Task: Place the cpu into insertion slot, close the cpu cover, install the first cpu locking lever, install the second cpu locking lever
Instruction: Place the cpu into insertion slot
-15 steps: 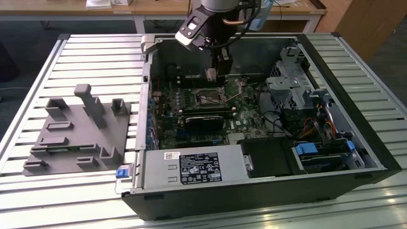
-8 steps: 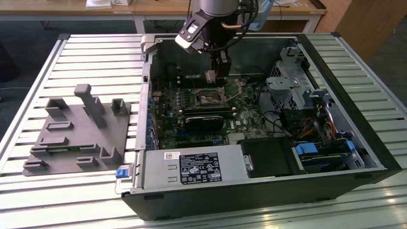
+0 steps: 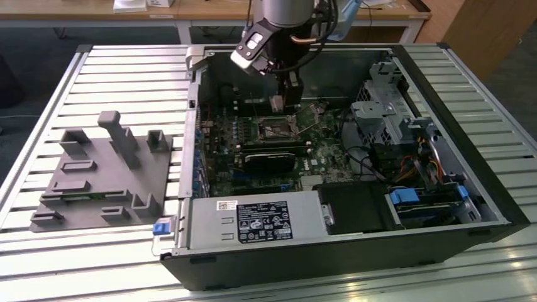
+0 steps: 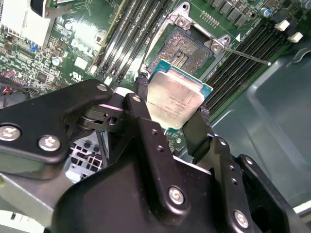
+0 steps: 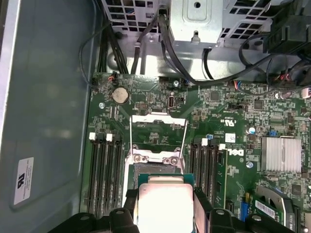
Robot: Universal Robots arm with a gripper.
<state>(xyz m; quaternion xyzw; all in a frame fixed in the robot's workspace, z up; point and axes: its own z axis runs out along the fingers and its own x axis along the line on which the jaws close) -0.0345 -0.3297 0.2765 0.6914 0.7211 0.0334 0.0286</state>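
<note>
In both wrist views my gripper is shut on the cpu, a flat square chip with a silvery top, gripped by two opposite edges. The chip hangs just above and slightly off the insertion slot, which shows its dark centre. The cpu cover, a thin metal frame, stands swung back from the slot. A thin locking lever sticks out beside the socket. In the exterior view the gripper reaches into the open computer case just behind the slot.
Memory slots flank the socket on both sides. A black card lies in front of the slot, a drive cage toward the exterior view's right, a power supply at the case front. A grey fixture tray sits on the slatted table.
</note>
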